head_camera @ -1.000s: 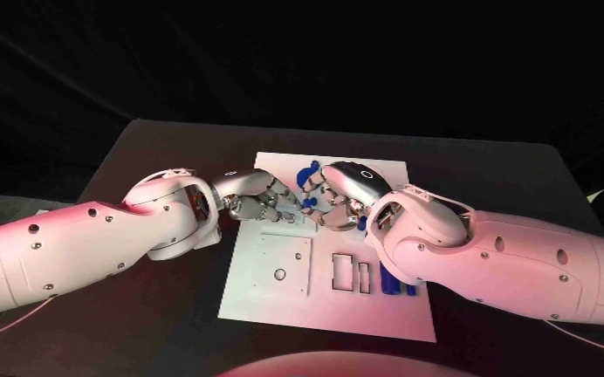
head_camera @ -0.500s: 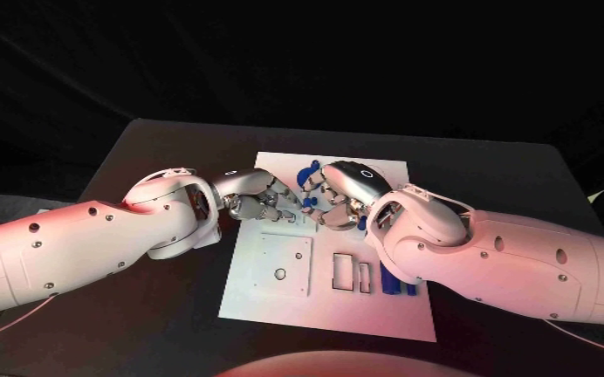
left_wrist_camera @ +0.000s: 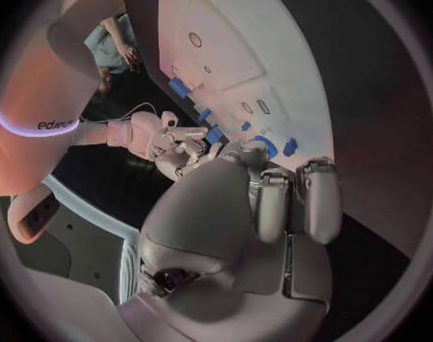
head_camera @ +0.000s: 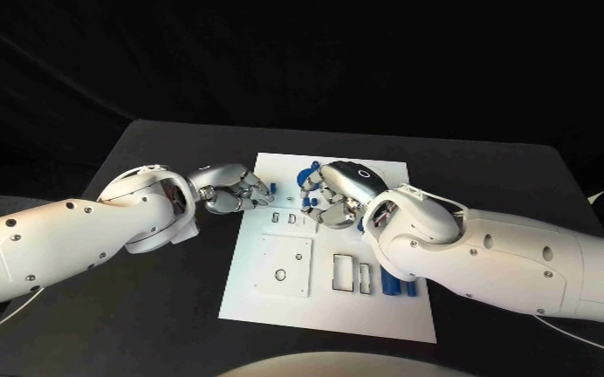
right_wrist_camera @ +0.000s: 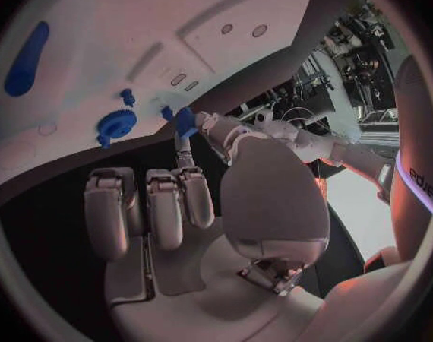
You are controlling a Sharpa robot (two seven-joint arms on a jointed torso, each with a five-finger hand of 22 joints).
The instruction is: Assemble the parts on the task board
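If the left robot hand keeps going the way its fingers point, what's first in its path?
Probably the right robot hand: the left robot hand, beside a small blue part, points across the white task board at it. Depth is unclear.

Bulky white screw-dotted arms end in silver left hand [head_camera: 230, 192] and right hand [head_camera: 338, 194].

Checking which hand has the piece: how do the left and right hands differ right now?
The left hand is empty, beside a small blue part at the task board's left edge; the right hand is over the board's far half, with a small blue part between its fingertips. Both are silver, fingertips facing each other.
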